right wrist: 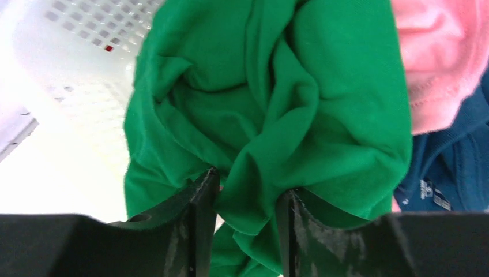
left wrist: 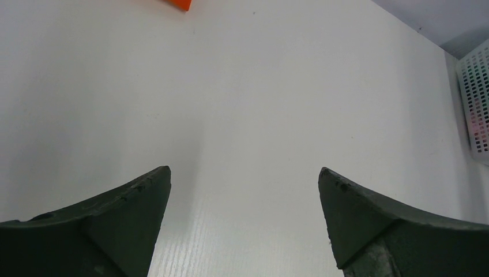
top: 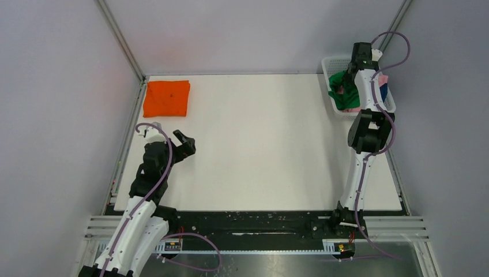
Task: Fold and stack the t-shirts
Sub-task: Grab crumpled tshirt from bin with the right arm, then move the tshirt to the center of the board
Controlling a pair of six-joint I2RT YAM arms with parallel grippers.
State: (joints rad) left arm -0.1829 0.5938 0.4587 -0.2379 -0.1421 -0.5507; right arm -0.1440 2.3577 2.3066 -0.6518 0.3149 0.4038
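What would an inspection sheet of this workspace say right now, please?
Surface: white table, flat.
Job's things: orange t-shirt folded at the far left corner; green t-shirt, pink t-shirt and navy t-shirt crumpled in the white basket at far right.
Clutter: nothing seen.
End effectors: left end effector open above the table; right end effector closing on a fold of the green t-shirt.
Cables: purple cables run along both arms.
Surroundings: grey walls.
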